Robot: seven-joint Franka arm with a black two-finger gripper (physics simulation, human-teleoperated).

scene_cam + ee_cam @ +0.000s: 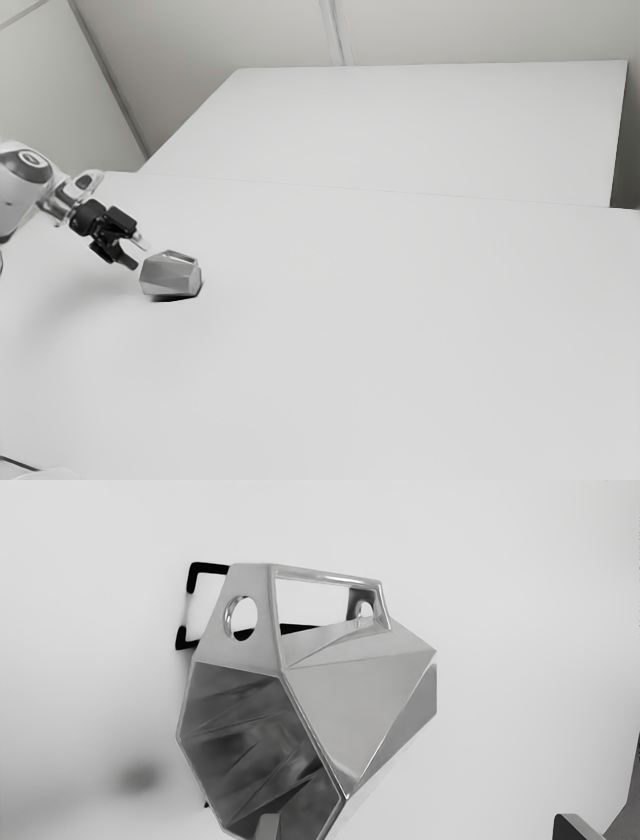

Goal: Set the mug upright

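Note:
The grey faceted mug (171,275) lies on its side on the table in the exterior view, just beyond my gripper (140,254), whose fingers are spread open at its near end. In the wrist view the mug (360,695) shows its dark hollow mouth and its angular handle with a round hole. There my open gripper (417,827) has one fingertip overlapping the edge of the mouth and the other well out to the mug's side. Nothing is held between them, and whether the first finger touches the mug I cannot tell.
The white table (400,330) extends widely toward the exterior view's right. Behind it stands a pale raised panel or surface (400,130). A dark cable lies at the exterior view's lower left corner.

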